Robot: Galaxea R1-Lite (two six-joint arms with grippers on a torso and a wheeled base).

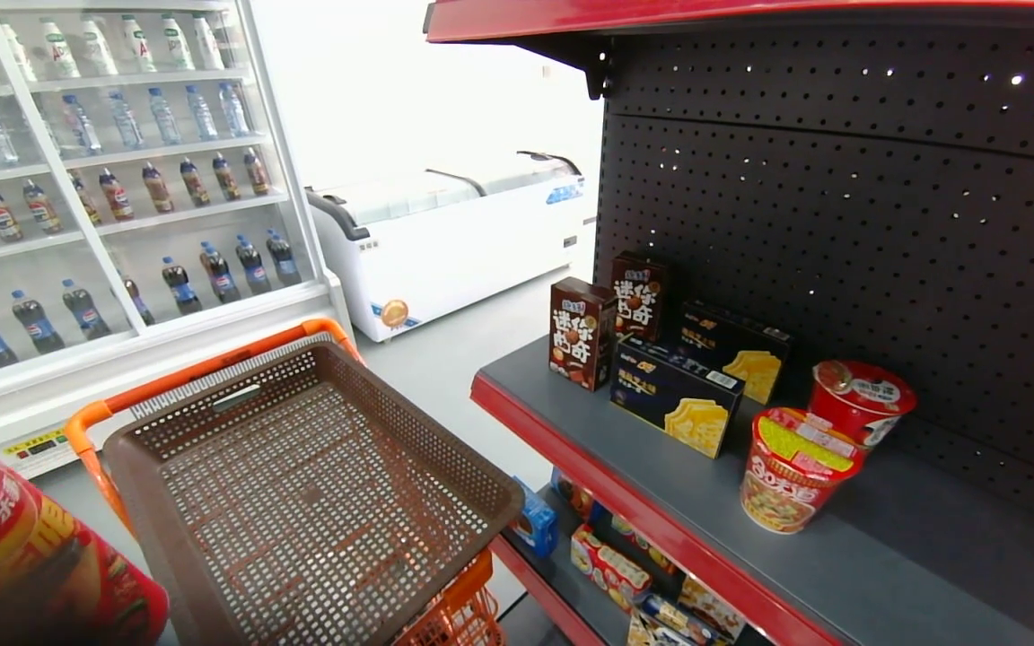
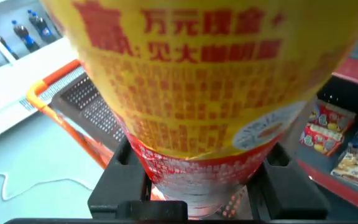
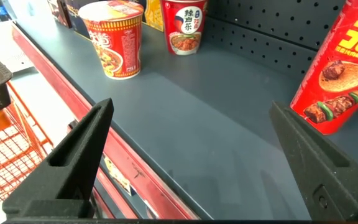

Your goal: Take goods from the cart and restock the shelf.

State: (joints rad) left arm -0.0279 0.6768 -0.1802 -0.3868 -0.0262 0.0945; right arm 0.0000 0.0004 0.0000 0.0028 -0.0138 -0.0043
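The left gripper (image 2: 197,194) is clamped on the lower end of the chip canister (image 2: 197,81), with one black finger (image 2: 124,180) pressed against each side of the yellow-and-red body. In the head view the chip canister (image 1: 5,547) sits at the lower left, raised beside the near left corner of the cart (image 1: 86,417) and well apart from the shelf (image 1: 840,556). The cart carries a brown perforated basket (image 1: 319,502) on its orange frame. The right gripper (image 3: 191,107) hangs over the shelf (image 3: 216,124) with its jaws spread wide and nothing between them. A red canister (image 3: 340,68) stands upright on the shelf surface close to the perforated back panel, beside the right gripper. Two cup noodles (image 1: 795,467) (image 1: 858,399) stand near each other on the shelf, one toward the front edge and one behind it. Farther along are two dark blue boxes (image 1: 674,395) (image 1: 732,345), then two brown boxes (image 1: 580,332) (image 1: 638,292) standing upright at the end of the shelf. The lower shelf (image 1: 562,588) holds assorted packaged goods. A glass-door cooler (image 1: 122,179) with bottles and a chest freezer (image 1: 445,233) stand beyond the cart.
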